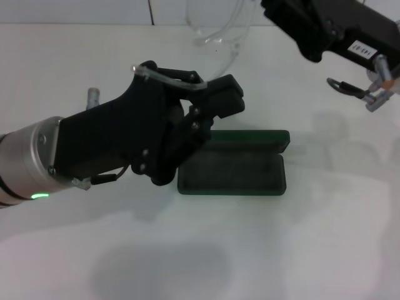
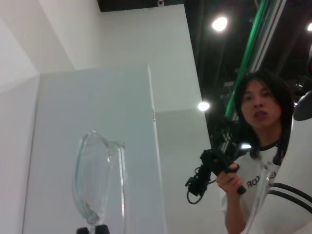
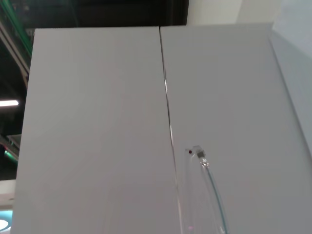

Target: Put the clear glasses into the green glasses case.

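The clear glasses (image 1: 215, 34) are held up in the air at the back of the table, lens uppermost, one thin clear arm running across the top of my left gripper (image 1: 222, 94). In the left wrist view the lens (image 2: 95, 180) stands straight above the two fingertips, which are shut on its lower edge. The green glasses case (image 1: 234, 170) lies open and empty on the white table, lid folded back, just in front of and below the left gripper. My right gripper (image 1: 300, 25) hangs at the upper right beside the glasses. The right wrist view shows a clear arm and its hinge (image 3: 199, 155).
White wall panels (image 3: 97, 122) stand behind the table. A person (image 2: 261, 146) holding a black hand-held device is beyond the table in the left wrist view. A small grey post (image 1: 94, 95) is fixed to the left arm. Metal clips (image 1: 375, 94) hang from the right arm.
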